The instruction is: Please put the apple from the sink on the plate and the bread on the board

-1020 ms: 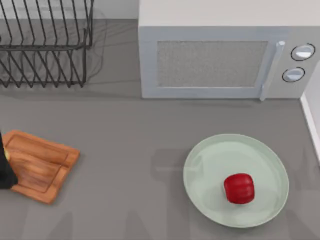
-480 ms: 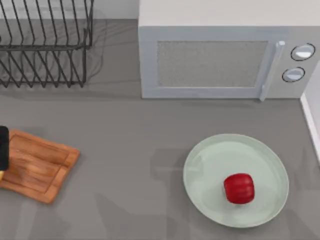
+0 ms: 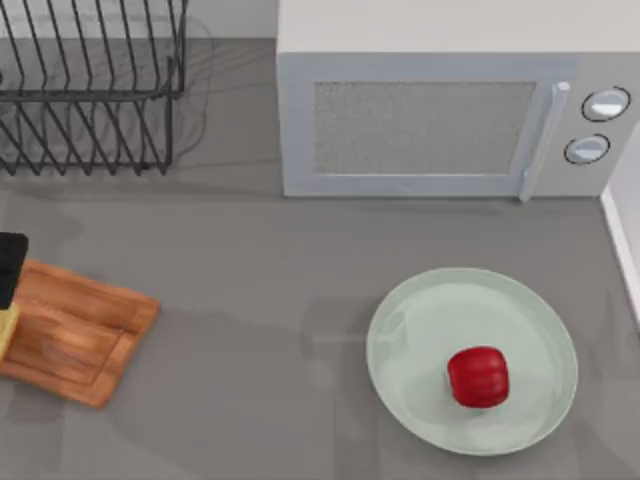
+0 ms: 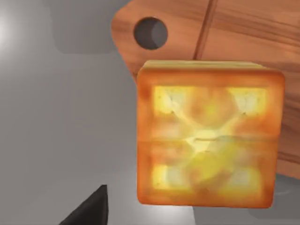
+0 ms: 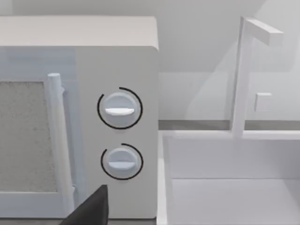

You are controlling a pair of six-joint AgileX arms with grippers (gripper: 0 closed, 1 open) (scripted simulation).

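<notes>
One end effector, the left, sat at the surface's left edge, gripping the bread just above the near-left part of the board, whose hanging hole lay just beyond the bread in the left wrist view. Well to its right, the apple rested on the plate, off centre toward the near side. Farther back stood the dish rack and the microwave, whose two dials faced the right wrist camera beside the white sink; I cannot tell the right end effector's state.
</notes>
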